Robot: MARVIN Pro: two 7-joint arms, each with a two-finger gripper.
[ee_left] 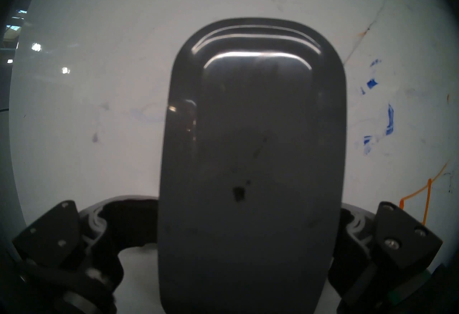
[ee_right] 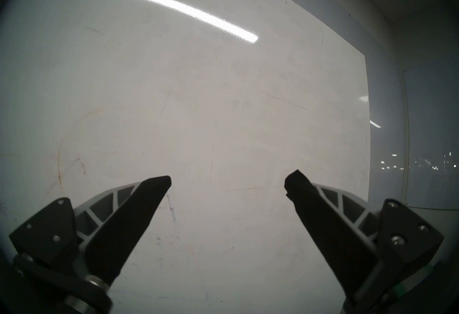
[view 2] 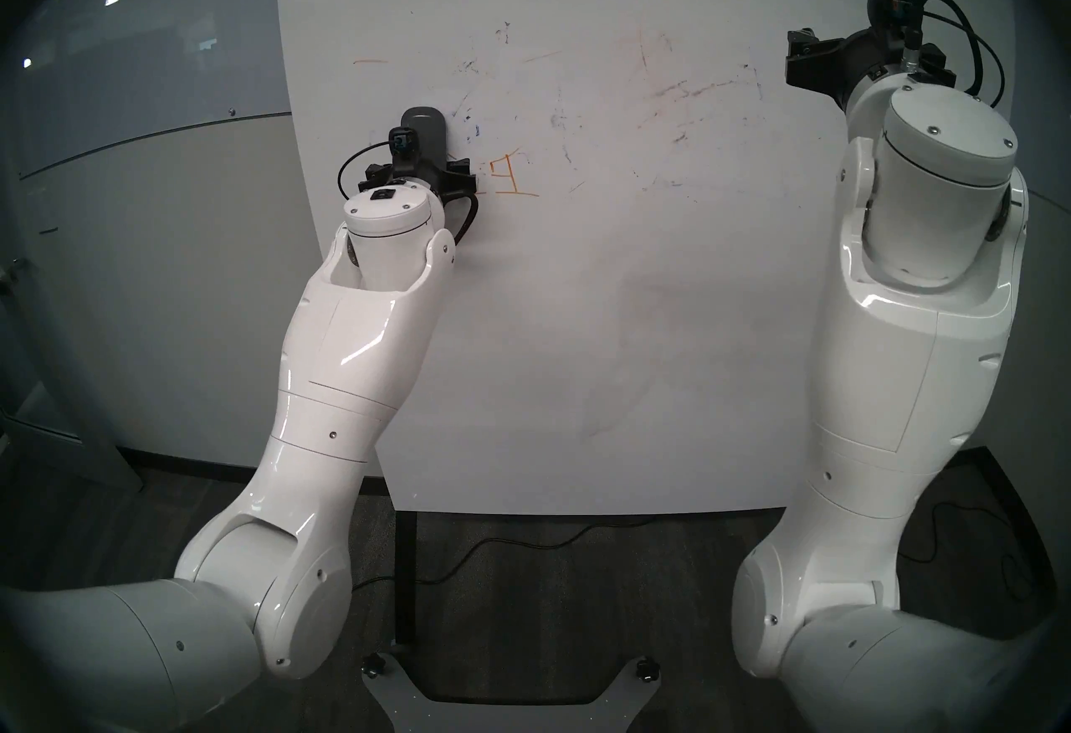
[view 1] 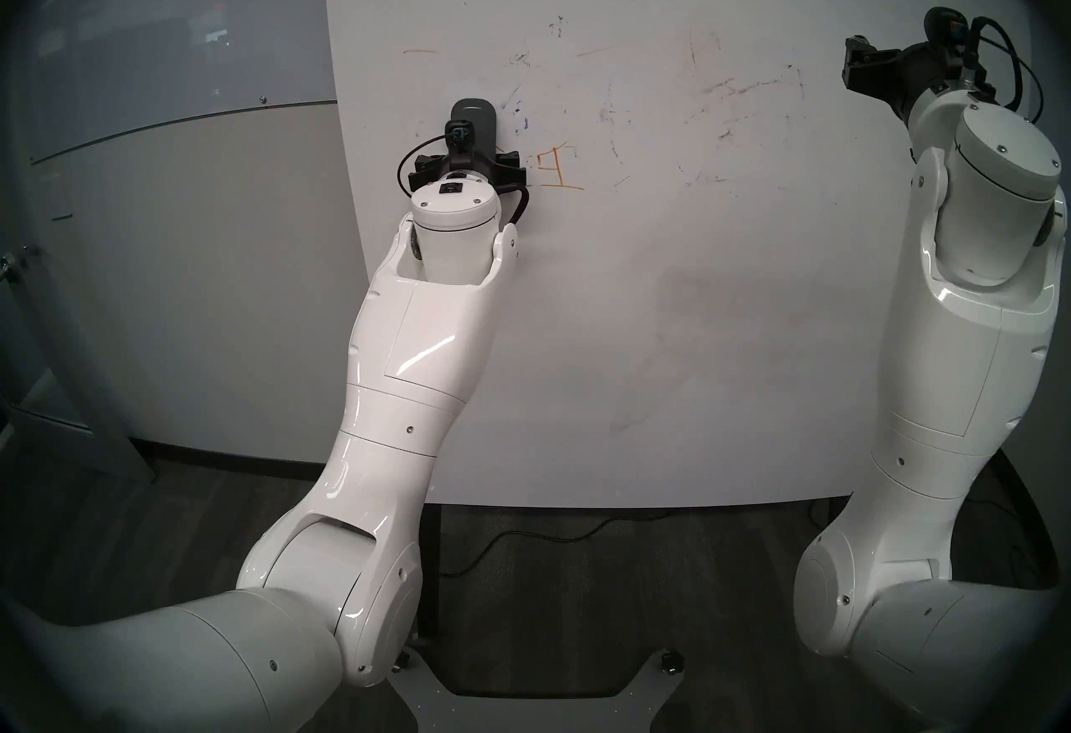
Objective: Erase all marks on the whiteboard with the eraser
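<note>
1. My left gripper [view 1: 468,171] is raised to the large glossy white whiteboard [view 1: 695,308], near its left edge, with the dark grey oblong eraser with rounded ends [ee_left: 250,157] standing upright in front of it.
2. In the left wrist view the eraser fills the middle and lies against the board. My jaws are spread wide on either side of its lower half. Their tips are hidden behind it, so I cannot tell whether they grip the eraser or stand clear of it.
3. Just right of the eraser are broken blue strokes [ee_left: 390,119], and lower right of it an orange boxy line figure [view 1: 559,172].
4. Further right across the board are thin black scribbles [view 1: 742,88], short orange strokes and faint reddish smudges.
5. My right gripper [ee_right: 228,180] is held high near the board's right edge, well apart from the eraser. Its jaws are wide apart with nothing between them, and it faces a nearly clean part of the board.
6. Left of the whiteboard hangs a grey glossy glass board [view 1: 174,48] with red and blue graph lines at its top.
</note>
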